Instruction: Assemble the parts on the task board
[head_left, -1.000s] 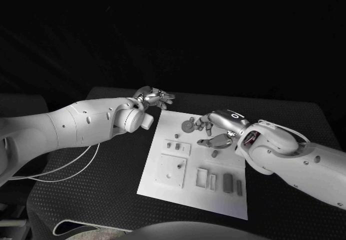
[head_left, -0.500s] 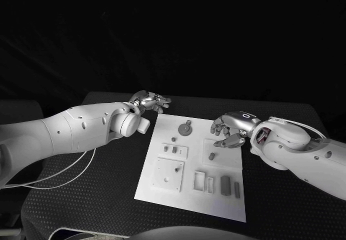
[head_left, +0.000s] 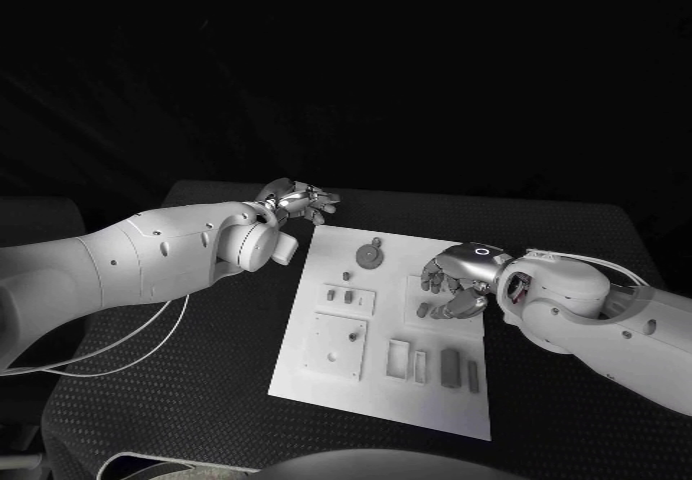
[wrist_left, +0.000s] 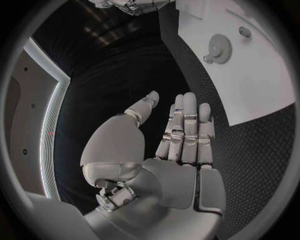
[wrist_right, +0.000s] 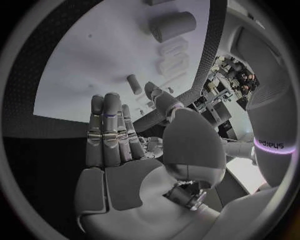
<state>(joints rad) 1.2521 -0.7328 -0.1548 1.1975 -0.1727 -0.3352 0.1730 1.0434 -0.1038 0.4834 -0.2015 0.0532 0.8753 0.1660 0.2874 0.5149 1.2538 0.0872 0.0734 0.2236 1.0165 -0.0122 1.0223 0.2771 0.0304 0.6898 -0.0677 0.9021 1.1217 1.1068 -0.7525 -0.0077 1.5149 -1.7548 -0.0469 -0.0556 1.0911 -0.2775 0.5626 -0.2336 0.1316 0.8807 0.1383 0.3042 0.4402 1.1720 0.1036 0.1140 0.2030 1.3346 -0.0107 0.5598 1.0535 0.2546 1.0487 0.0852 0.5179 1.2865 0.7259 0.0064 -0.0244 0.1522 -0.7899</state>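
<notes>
The white task board (head_left: 378, 392) lies in the middle of the table. A grey gear (head_left: 371, 257) sits near its far edge, with a small peg (head_left: 346, 276) beside it. My right hand (head_left: 454, 281) hovers over the board's right side, fingers apart and holding nothing; a short upright peg (head_left: 423, 311) stands just by its fingertips. In the right wrist view the right hand (wrist_right: 119, 137) is partly curled above the board (wrist_right: 81, 65), near a peg (wrist_right: 134, 84). My left hand (head_left: 297, 200) is open beyond the board's far left corner; its wrist view shows the left hand (wrist_left: 183, 132) empty, with the gear (wrist_left: 219, 48) on the board (wrist_left: 256, 85).
A square plate (head_left: 342, 345) and two small pieces (head_left: 339, 295) sit on the board's left half. Rectangular frames (head_left: 400, 358) and grey bars (head_left: 451, 368) line its near edge. A grey cylinder (wrist_right: 174, 25) lies on the board. A white cable (head_left: 137, 335) loops at the table's left.
My right hand has drawn back from the gear toward the board's right side and come lower, leaving the gear on the board. The left hand has hardly moved.
</notes>
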